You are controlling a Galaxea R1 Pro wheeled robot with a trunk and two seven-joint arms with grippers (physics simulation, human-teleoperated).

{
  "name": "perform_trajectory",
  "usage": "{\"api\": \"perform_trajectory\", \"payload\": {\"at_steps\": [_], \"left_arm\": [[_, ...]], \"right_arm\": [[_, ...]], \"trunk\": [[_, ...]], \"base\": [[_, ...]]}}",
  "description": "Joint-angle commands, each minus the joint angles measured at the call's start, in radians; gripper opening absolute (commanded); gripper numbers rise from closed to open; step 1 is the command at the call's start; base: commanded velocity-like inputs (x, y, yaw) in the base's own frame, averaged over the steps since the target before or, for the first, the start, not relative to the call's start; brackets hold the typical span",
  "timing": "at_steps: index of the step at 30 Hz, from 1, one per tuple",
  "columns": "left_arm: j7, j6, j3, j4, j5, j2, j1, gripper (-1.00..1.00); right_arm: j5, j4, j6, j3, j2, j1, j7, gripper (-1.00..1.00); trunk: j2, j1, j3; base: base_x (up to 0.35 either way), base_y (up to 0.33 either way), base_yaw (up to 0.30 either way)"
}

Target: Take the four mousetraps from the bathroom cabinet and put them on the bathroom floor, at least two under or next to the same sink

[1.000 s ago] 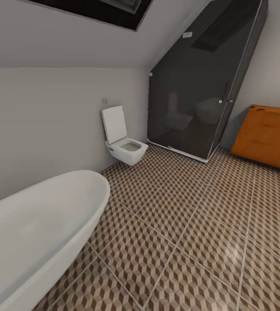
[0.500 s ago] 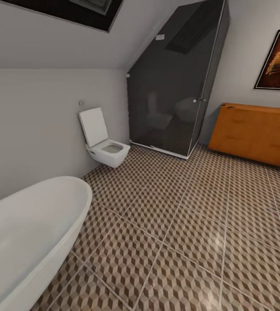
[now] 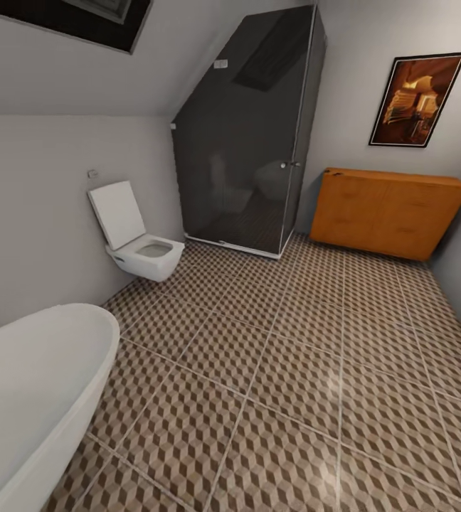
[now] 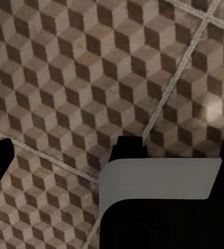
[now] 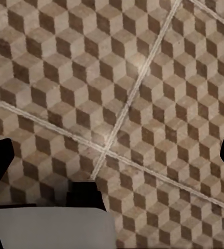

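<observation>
The bathroom floor, laid in large tiles printed with a brown, beige and white cube pattern and crossed by pale grout lines, was seen spread across the head view. The cabinet, a low orange-brown wooden sideboard with flat drawer fronts, was set against the far wall at the right, its fronts closed, and no mousetraps could be made out on or around it. A framed picture was hung on the wall above it. A dark glass shower enclosure was placed in the far corner just left of the cabinet, and a white wall-hung toilet with its lid raised was fixed to the left wall. The rounded rim of a white bathtub was seen at the near left. In both wrist views the patterned tiles were seen below, with dark finger tips at the picture edges and a pale grey part of the gripper at the bottom. Both grippers' fingers were spread.
</observation>
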Motion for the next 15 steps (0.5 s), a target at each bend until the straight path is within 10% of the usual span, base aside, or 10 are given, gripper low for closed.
{"api": "perform_trajectory", "payload": {"at_steps": [1, 15], "left_arm": [[0.0, -0.004, -0.007, 0.003, 0.005, -0.001, -0.001, 1.0], [-0.001, -0.004, -0.007, 0.003, 0.002, 0.0, -0.001, 1.0]], "right_arm": [[-0.008, -0.001, -0.001, 0.008, 0.0, 0.0, -0.004, 1.0], [-0.008, -0.001, -0.001, 0.008, 0.0, 0.0, -0.005, 1.0]], "trunk": [[0.0, 0.0, 0.0], [0.0, 0.0, 0.005]], "base": [[0.0, 0.0, -0.285], [0.0, 0.0, -0.283]]}}
